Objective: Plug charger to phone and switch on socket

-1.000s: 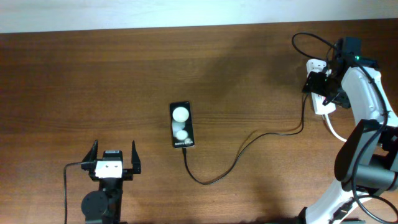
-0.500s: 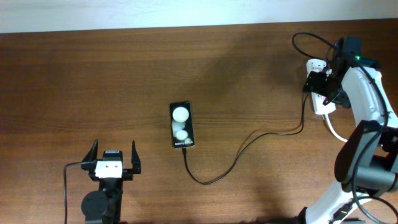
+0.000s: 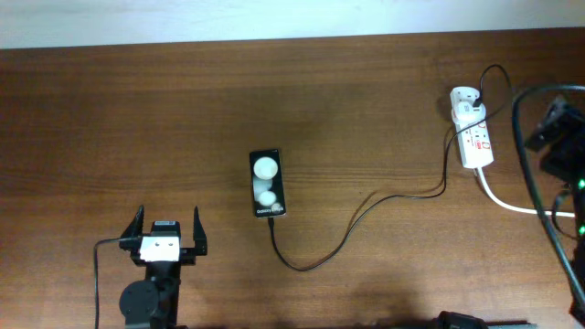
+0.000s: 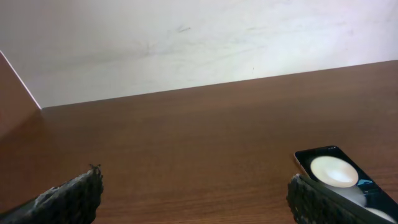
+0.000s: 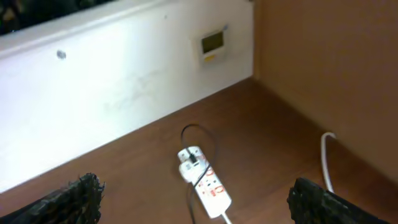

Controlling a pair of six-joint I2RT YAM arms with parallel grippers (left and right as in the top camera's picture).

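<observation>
Flat black phone [image 3: 267, 185] mid-frame, thin black charger cable [image 3: 352, 228] apparently plugged at its lower end | white power strip socket [image 3: 473, 137] upper right, on or off we cannot tell | left gripper [image 3: 167, 220], right gripper [image 5: 194, 199] spread, empty.

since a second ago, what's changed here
The right gripper drew back from over the socket toward the table's right edge, jaws open and empty, so the socket now lies uncovered. The phone, charger and left gripper stayed put.
</observation>
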